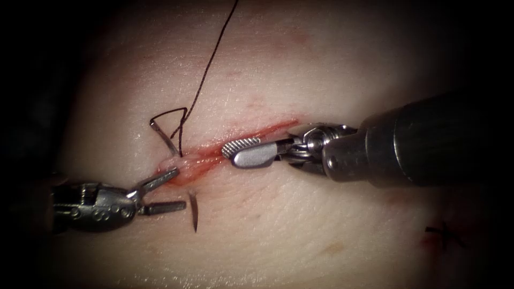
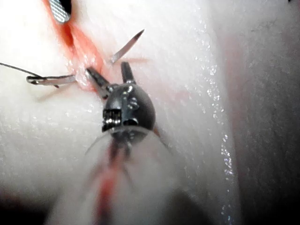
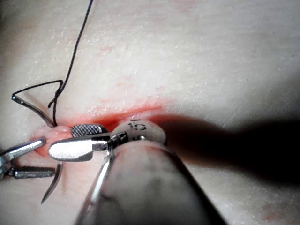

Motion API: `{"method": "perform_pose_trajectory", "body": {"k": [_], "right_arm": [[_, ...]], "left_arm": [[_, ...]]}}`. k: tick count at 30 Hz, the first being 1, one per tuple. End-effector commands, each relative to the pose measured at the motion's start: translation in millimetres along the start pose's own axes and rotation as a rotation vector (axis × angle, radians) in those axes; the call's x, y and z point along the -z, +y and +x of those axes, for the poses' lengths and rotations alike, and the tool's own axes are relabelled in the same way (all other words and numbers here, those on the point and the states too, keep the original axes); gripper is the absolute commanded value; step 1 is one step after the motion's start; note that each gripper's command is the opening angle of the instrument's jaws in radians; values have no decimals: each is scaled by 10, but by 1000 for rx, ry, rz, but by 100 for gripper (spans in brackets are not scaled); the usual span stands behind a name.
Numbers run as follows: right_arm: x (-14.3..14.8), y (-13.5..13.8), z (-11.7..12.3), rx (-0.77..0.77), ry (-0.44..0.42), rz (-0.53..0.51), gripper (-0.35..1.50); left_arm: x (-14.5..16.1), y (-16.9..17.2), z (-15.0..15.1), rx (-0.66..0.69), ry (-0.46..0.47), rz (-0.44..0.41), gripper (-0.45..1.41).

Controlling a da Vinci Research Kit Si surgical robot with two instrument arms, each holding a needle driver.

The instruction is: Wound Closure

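Passing through both lips of the cut (image 1: 214,152), the needle (image 1: 194,211) sits in the tissue (image 1: 300,225), its tip out below and its eye end with the thread (image 1: 206,69) above. The left tool (image 1: 160,192) has spread jaws holding nothing, one jaw at the cut's edge. The right tool (image 1: 243,152) is also spread and empty over the cut.

The needle's (image 1: 171,147) middle is buried in the tissue (image 1: 300,225), and the thread (image 1: 214,53) runs off the endoscope view's top edge.

Surgical training bench – pale tissue (image 1: 300,225) lying under endoscope light, dark surround closing in at frame edges – wristed metal tool (image 1: 243,151) working at centre.
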Motion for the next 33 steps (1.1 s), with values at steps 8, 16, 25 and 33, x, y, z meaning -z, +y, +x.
{"method": "perform_pose_trajectory", "body": {"k": [8, 16, 25, 33], "right_arm": [[3, 3, 5, 87, 41, 11, 103], [5, -1, 3, 346, 40, -3, 54], [10, -3, 0, 532, -69, -42, 34], [7, -8, -10, 555, -77, -31, 41]], "left_arm": [[6, 20, 12, -33, 8, -3, 54], [9, 28, 27, -66, 47, 26, 52], [-11, 28, 28, -72, 72, 20, 52], [-31, 22, 8, -82, 85, 21, 57]]}}
